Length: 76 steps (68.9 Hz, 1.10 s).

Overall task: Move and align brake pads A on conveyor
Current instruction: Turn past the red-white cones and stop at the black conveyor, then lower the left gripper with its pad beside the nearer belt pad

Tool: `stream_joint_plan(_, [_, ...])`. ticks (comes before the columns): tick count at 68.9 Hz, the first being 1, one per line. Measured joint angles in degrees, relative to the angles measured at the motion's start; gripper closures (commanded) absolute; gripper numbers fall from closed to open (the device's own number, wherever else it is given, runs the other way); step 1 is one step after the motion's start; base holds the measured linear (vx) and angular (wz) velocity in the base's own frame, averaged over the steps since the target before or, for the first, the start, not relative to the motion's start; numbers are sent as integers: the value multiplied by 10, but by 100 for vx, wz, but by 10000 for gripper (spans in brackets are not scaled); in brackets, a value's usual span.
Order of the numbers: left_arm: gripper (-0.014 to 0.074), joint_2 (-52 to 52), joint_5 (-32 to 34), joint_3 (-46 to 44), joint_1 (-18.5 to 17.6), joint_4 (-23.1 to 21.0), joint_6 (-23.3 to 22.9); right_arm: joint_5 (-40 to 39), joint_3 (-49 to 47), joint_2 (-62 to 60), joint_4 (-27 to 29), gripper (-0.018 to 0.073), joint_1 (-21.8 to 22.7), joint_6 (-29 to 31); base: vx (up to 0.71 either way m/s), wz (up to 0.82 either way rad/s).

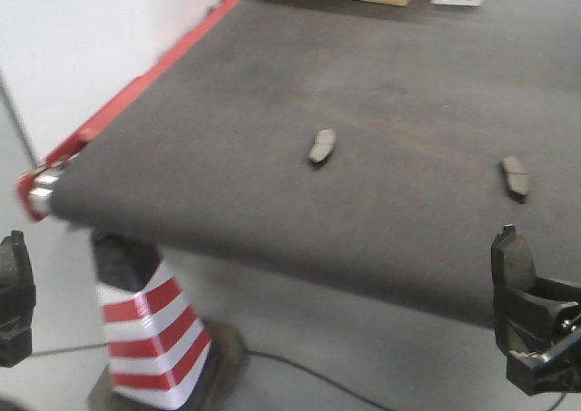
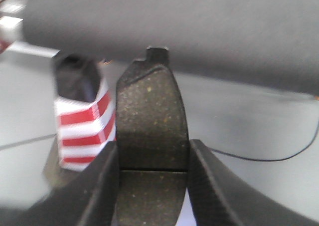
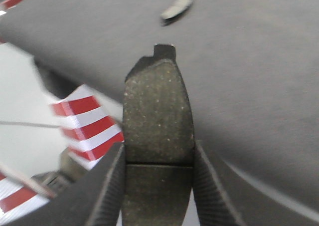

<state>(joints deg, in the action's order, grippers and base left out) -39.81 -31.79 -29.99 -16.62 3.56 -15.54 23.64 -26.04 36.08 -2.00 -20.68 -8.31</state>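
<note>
Each end effector, left and right, grips an upright brake pad short of the conveyor.

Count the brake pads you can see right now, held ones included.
4. Two lie on the conveyor: the middle pad and the right-side pad. The left gripper grips one pad; the right gripper grips another. None appear hidden.

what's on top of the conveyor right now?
Two brake pads lie flat on the conveyor, apart: one mid-belt, one nearer the right. Two more are off it, gripped in the left hand and right hand. The far belt is cropped.
</note>
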Motion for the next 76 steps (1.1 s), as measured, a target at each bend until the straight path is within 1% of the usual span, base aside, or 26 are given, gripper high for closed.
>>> stream_joint_plan(50, [461,-1,0,0,0,0,0,0,0,0,0,569,0,0,29,-40])
stream_joint_plan(76, [461,-1,0,0,0,0,0,0,0,0,0,569,0,0,20,-9])
